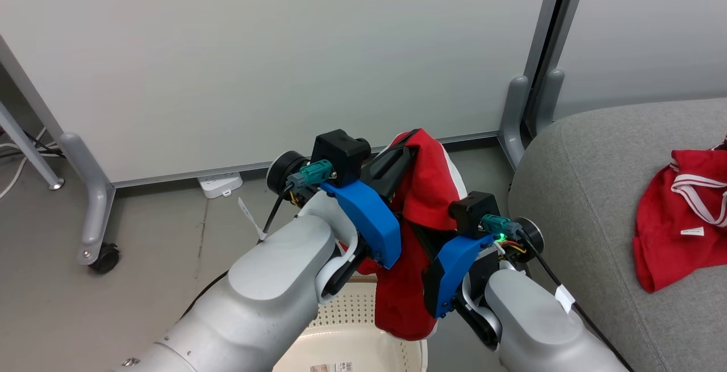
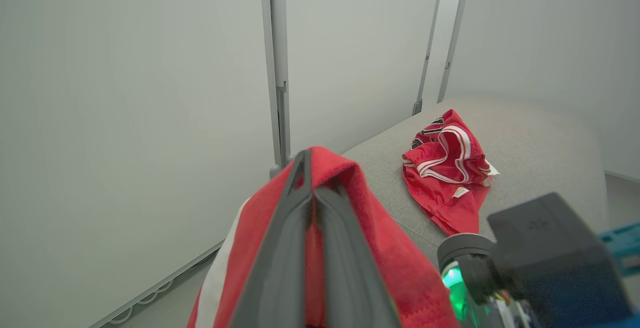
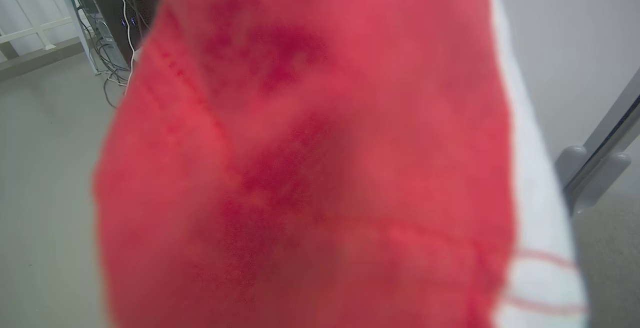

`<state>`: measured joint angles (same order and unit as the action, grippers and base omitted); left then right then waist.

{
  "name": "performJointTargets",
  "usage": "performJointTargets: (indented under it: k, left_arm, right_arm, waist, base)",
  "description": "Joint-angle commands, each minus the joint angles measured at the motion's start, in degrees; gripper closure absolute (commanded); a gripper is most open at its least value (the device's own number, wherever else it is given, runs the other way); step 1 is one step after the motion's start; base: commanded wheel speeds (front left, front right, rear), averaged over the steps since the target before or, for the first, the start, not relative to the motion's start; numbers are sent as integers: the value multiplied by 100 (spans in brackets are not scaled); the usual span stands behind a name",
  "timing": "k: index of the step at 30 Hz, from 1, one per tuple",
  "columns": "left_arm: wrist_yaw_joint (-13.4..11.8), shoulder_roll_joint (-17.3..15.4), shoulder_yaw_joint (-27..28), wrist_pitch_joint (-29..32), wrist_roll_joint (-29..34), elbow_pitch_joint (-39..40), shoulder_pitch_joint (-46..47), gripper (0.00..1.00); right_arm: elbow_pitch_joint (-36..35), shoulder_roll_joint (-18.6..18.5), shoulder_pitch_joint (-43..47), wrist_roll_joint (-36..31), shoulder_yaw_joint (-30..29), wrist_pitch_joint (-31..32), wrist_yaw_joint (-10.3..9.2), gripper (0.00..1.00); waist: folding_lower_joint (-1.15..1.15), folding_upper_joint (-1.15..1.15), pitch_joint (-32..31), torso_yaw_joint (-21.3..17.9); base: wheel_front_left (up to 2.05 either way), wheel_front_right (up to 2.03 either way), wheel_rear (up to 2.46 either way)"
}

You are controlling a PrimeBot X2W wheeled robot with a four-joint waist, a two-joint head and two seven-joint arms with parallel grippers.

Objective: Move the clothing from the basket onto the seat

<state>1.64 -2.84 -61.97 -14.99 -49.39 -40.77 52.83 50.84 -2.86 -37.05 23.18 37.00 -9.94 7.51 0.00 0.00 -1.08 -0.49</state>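
Left wrist view: the left tool [image 2: 307, 178] is clamped on one red garment [image 2: 390, 248], above the basket [image 1: 346, 312]; for the right tool [image 1: 423, 235], wrapped in cloth, I cannot tell. The other garment [image 2: 447, 168] already lies on the seat [image 2: 530, 137] beyond the tool, so I judge half is left.

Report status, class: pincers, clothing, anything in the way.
Left pincer shut on red garment, held above basket. Right pincer buried in cloth, state unclear. Jersey lies on sofa. No obstacle seen.

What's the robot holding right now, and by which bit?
A red garment with white trim: the left tool pinches a fold at its top, and the rest hangs down above the basket.
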Motion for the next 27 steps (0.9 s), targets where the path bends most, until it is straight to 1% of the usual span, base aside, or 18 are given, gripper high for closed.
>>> performJointTargets:
  k: [1,9,10,12,13,16,19,23,27]
  left_arm:
    - [2,-11,26,-27,19,-11,56,100]
    - [29,-11,60,-28,67,-61,21,100]
    - [25,-11,66,-28,65,-68,11,99]
    - [8,-10,85,-28,73,-71,-5,16]
    - [3,-10,94,-28,88,-68,-20,0]
    - [1,-11,151,-27,164,-52,-108,0]
    - [-30,-49,347,-26,343,42,-285,0]
    - [-59,-247,749,-24,715,387,-795,0]
    - [-65,-482,1220,-23,1161,845,-1500,0]
  right_arm:
    - [34,-3,-107,44,30,-39,-4,100]
    - [168,-3,-182,153,124,-111,-5,100]
    - [177,-3,-191,161,137,-123,-5,100]
    - [199,-3,-195,196,157,-137,-5,100]
    - [212,-3,-200,206,162,-152,-5,100]
    - [250,-3,-240,217,159,-189,-4,100]
    - [287,-3,-282,208,126,-245,-4,100]
    - [338,-3,-331,134,46,-299,-4,100]
    - [383,-3,-383,51,-77,-363,-4,100]
  waist:
    - [0,0,2,1]
    - [0,0,10,8]
    - [0,0,12,7]
    - [0,0,18,8]
    - [0,0,21,9]
    - [0,0,40,18]
    - [0,0,71,28]
    - [0,0,116,50]
    - [0,0,156,98]
  base:
    - [0,0,0]
    - [0,0,0]
    - [0,0,0]
    - [0,0,0]
    - [0,0,0]
    - [0,0,0]
    - [0,0,0]
    - [0,0,0]
    - [0,0,0]
